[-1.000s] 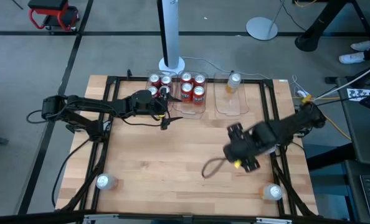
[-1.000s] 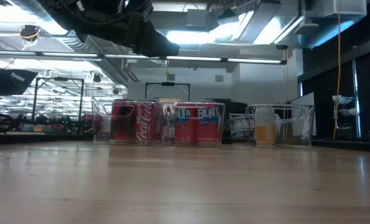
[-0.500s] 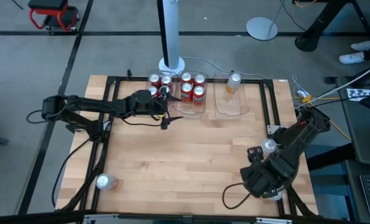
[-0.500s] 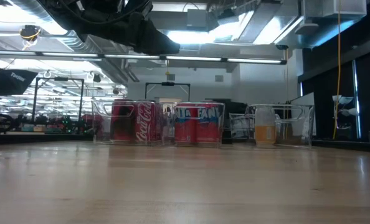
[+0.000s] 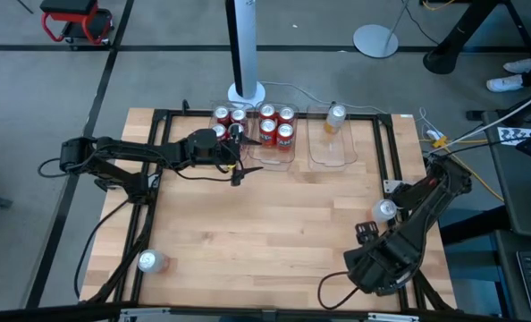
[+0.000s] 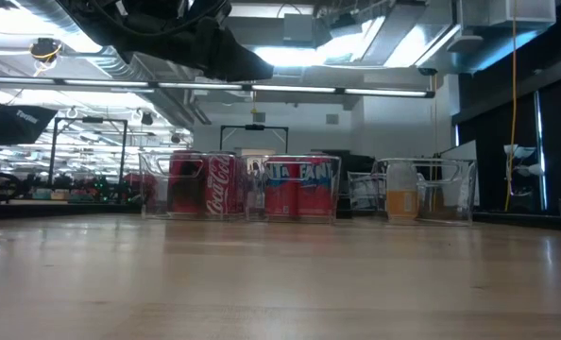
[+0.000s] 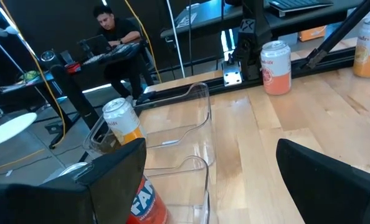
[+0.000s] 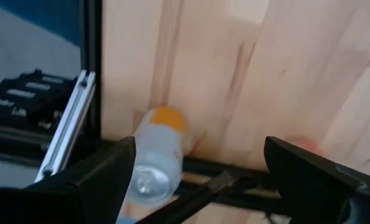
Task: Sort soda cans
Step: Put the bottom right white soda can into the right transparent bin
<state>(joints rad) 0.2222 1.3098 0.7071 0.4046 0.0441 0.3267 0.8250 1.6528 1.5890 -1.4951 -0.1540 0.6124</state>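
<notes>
Soda cans (image 5: pixel 267 123) mostly stood at the far edge of the table (image 5: pixel 248 224) in the high view: red ones packed in two clear bins (image 5: pixel 294 154), a pale can with orange (image 5: pixel 335 115) alone in the third bin (image 5: pixel 330 150) to their right. One pale can (image 5: pixel 148 261) stood at the near left corner, another (image 5: pixel 386 209) near the right edge beside my right arm. My left gripper (image 5: pixel 236 161) hovered just in front of the red cans. My right gripper (image 5: pixel 369 268) sat over the near right corner; I could not make out a can beneath it from above. Low view: red cans (image 6: pixel 214 186) in the bins in a row at the far side, the pale orange can (image 6: pixel 401 199) in its bin to the right, my left arm dark overhead. Left wrist view: my left gripper's fingers (image 7: pixel 119 165) stood wide apart with nothing between them, above a red can (image 7: pixel 149 202) and the clear bins; the orange can (image 7: pixel 123 121) stood in its bin, a pale can (image 7: pixel 276 66) stood farther off by the table's rail, and a person (image 7: pixel 113 31) sat at a desk beyond. Right wrist view: my right gripper's fingers (image 8: pixel 104 174) spread wide, a pale can with orange (image 8: pixel 155 157) upright between them at the table's edge, not touched.
</notes>
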